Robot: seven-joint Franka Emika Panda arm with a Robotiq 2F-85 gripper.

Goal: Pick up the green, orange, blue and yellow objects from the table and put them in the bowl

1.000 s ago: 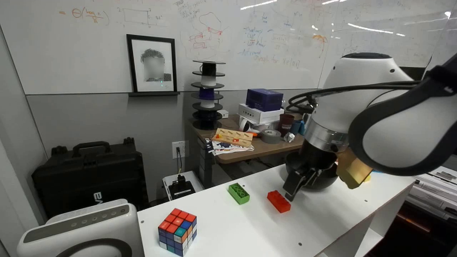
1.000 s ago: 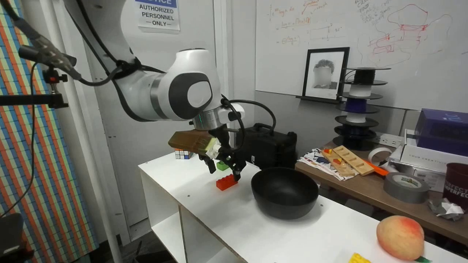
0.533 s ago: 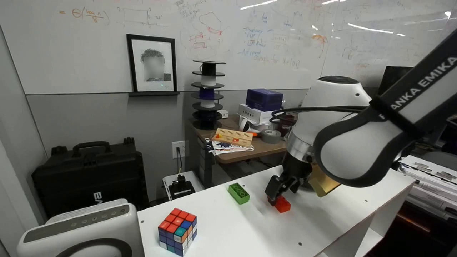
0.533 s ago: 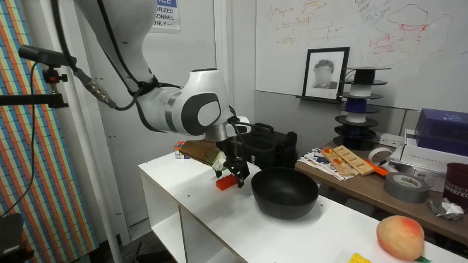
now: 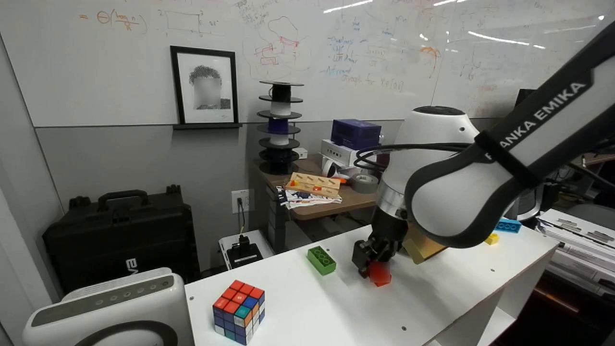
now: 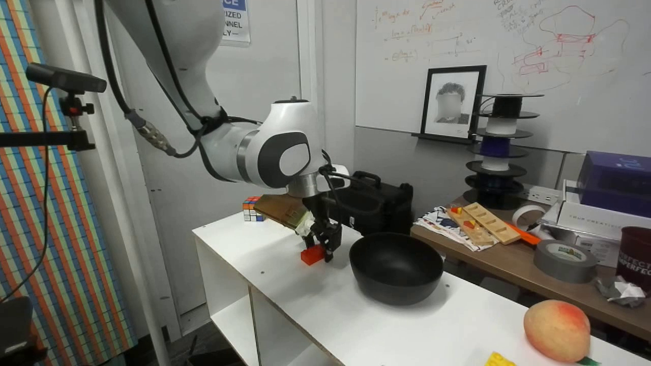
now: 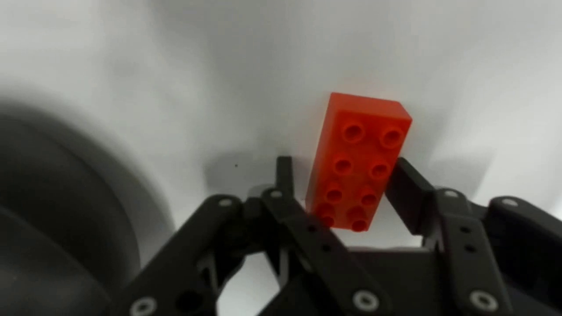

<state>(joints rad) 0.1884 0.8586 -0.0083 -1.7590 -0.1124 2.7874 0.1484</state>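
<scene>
My hand point(image 7: 343, 182): fingers point(image 7: 408, 195) apart, astride the red brick point(image 7: 359, 160) on the tabletop point(image 5: 298, 307). Caution: closure may shove or twist brick, w/ poor grip resulting. Cause: brick off-ctr., nearer one finger.

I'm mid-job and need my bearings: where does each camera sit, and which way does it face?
In an exterior view, the camera sits near the peach, facing across the bowl toward the puzzle cube; the arm shows at left, gripper near centre.
In an exterior view, the camera sits near the puzzle cube, facing past the green brick toward the whiteboard; arm and gripper show right.
Wrist view: wrist-mounted, looking down at the red brick; fingers show below.
Both exterior views share puzzle cube and whiteboard; all three, the red brick.
</scene>
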